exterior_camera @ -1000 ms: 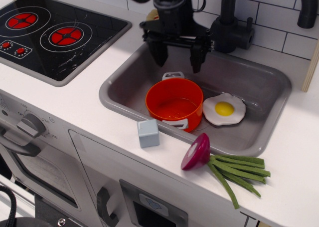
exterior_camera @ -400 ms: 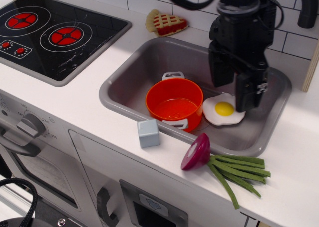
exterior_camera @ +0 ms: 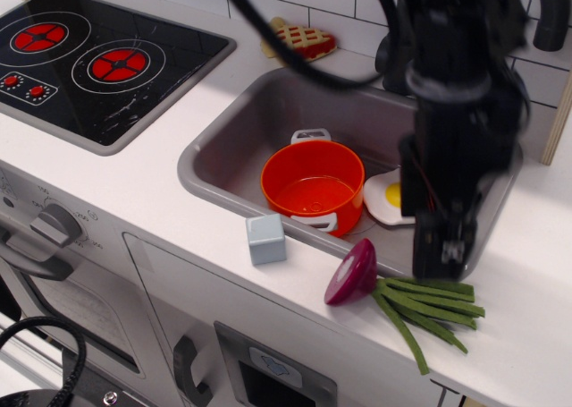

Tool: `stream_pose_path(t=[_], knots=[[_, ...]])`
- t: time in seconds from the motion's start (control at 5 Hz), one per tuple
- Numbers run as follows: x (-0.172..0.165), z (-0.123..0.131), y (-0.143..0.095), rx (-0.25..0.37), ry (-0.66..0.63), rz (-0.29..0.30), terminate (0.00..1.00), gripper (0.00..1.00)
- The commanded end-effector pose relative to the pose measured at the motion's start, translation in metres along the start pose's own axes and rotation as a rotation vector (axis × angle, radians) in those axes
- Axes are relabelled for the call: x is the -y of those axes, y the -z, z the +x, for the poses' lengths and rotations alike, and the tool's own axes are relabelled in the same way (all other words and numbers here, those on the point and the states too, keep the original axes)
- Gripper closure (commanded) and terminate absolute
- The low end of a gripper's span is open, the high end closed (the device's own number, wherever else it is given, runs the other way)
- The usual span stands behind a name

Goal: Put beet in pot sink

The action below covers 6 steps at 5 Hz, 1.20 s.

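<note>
The beet (exterior_camera: 351, 273) lies on the white counter in front of the sink, its magenta bulb to the left and its green stalks (exterior_camera: 429, 307) fanned to the right. The orange pot (exterior_camera: 313, 185) stands empty in the grey sink (exterior_camera: 207, 148), at the near side. My black gripper (exterior_camera: 427, 246) hangs over the sink's front right rim, just above and to the right of the bulb, over the start of the stalks. Its fingers stand apart, open and empty. The arm hides the sink's right part.
A fried egg (exterior_camera: 384, 198) lies in the sink right of the pot, partly behind the gripper. A pale blue-grey cube (exterior_camera: 265, 239) sits on the counter left of the beet. The black stovetop (exterior_camera: 98, 58) is at the left, a pie slice (exterior_camera: 299, 38) behind the sink.
The gripper has swung from above the sink's back, behind the pot, to the right and forward, and has risen a little, now over the beet's stalks. Nothing else moved.
</note>
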State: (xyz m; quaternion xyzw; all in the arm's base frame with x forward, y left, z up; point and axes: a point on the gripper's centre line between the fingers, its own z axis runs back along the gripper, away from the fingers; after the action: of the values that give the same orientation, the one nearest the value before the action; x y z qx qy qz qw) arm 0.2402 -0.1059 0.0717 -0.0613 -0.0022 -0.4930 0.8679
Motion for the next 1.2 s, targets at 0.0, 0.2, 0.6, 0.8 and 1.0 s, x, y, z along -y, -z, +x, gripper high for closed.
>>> stream_pose_path(t=[0.0, 0.2, 0.6, 0.8, 1.0], knots=[[0.003, -0.010, 0.000, 0.025, 0.069, 0.059, 0.00, 0.00], [0.007, -0.014, 0.013, 0.003, 0.093, 0.086, 0.00, 0.00], [0.011, -0.022, 0.022, -0.005, 0.109, 0.119, 0.00, 0.00], [0.010, -0.023, 0.028, -0.010, 0.095, 0.134, 0.00, 1.00], [0.012, -0.028, 0.027, -0.005, 0.092, 0.138, 0.00, 1.00]])
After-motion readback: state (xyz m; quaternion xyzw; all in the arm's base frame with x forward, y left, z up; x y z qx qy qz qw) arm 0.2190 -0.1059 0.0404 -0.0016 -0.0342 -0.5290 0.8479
